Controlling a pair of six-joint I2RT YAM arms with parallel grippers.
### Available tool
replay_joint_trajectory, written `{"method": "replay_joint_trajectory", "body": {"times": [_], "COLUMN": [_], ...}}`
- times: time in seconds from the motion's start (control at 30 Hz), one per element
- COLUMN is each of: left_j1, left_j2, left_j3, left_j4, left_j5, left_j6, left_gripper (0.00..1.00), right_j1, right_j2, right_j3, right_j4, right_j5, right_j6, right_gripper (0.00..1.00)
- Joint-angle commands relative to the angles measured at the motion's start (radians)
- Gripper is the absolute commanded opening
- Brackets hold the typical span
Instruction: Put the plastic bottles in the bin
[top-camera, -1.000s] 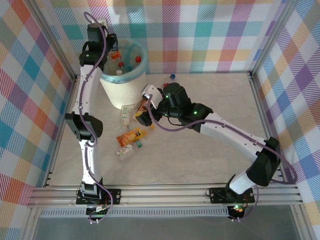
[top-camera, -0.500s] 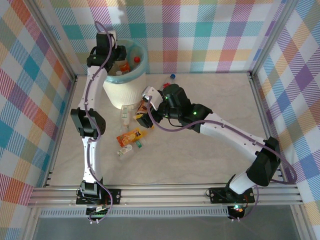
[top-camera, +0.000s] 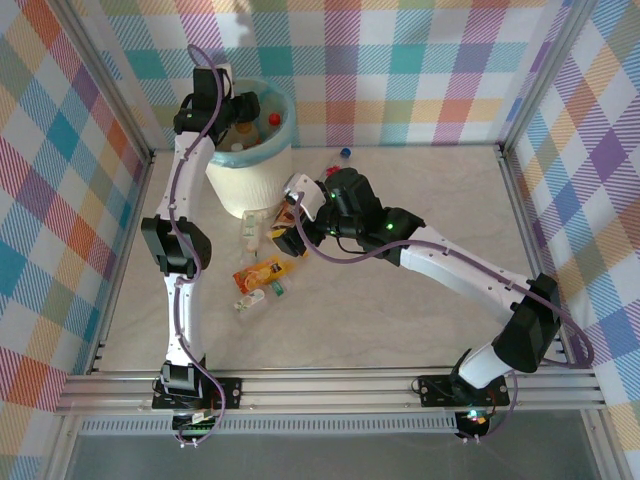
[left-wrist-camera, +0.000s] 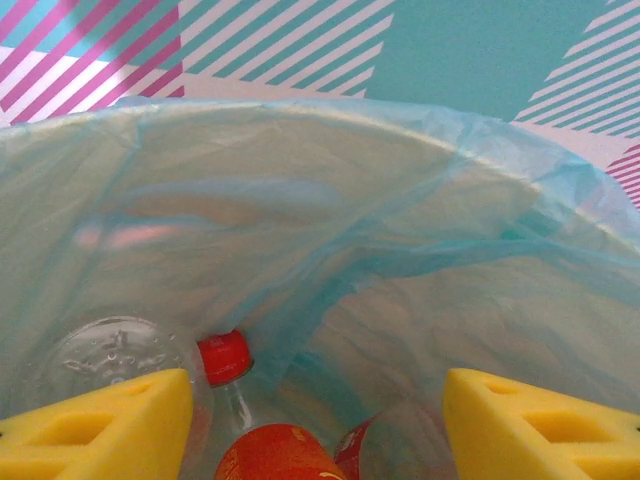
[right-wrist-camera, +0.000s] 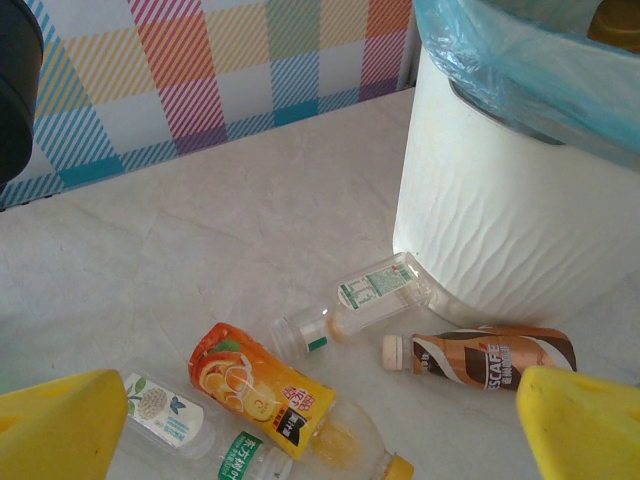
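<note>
Left gripper (left-wrist-camera: 320, 420) above mouth of bin (top-camera: 250, 178). Jaws spread, yellow pads (left-wrist-camera: 100, 425) well apart, nothing between. Below jaws, inside teal liner (left-wrist-camera: 400, 230): red-capped bottle (left-wrist-camera: 225, 357) close to one pad, red-labelled bottle (left-wrist-camera: 275, 458) between pads, deeper down.

Right gripper (right-wrist-camera: 325, 425) high over table (right-wrist-camera: 200, 240). Jaws spread wide, empty. Orange-labelled bottle (right-wrist-camera: 265, 388) lies just ahead, between pads. Clear bottle (right-wrist-camera: 370, 300) beyond it. Brown bottle (right-wrist-camera: 490, 352) ahead of other pad, just beside bin wall. All three on their sides, outside bin.
</note>
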Motion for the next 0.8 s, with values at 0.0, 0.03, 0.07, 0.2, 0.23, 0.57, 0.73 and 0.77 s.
{"method": "replay_joint_trajectory", "body": {"times": [0.0,0.03,0.07,0.2,0.23,0.57,0.73,0.77], "left_j1": [0.003,0.002,0.003,0.003,0.003,-0.032,-0.105,-0.121], "left_j2": [-0.090,-0.096,-0.106,-0.145,-0.154,-0.279,-0.425,-0.471], "left_j3": [0.003,0.002,0.002,0.001,0.002,-0.008,-0.194,-0.275], "left_j4": [0.026,0.019,0.009,-0.015,-0.017,-0.124,-0.128,-0.097], "left_j5": [0.055,0.074,0.096,0.207,0.223,0.290,0.306,0.310], "left_j6": [-0.046,-0.057,-0.074,-0.135,-0.144,-0.106,0.042,0.071], "left_gripper": [0.60,0.58,0.55,0.51,0.50,0.50,0.53,0.54], "right_j1": [-0.004,-0.004,-0.004,-0.005,-0.007,-0.160,-0.280,-0.299], "right_j2": [0.007,0.007,0.005,0.002,0.001,0.070,0.185,0.219], "right_j3": [0.012,0.010,0.011,0.010,0.013,0.094,0.158,0.185], "right_j4": [-0.007,-0.007,-0.008,-0.009,-0.011,-0.080,-0.091,-0.101], "right_j5": [-0.016,-0.016,-0.016,-0.004,0.001,0.000,0.047,0.060], "right_j6": [-0.009,-0.008,-0.008,-0.005,0.000,0.218,0.371,0.399], "right_gripper": [1.00,1.00,1.00,1.00,1.00,0.99,1.00,1.00]}}
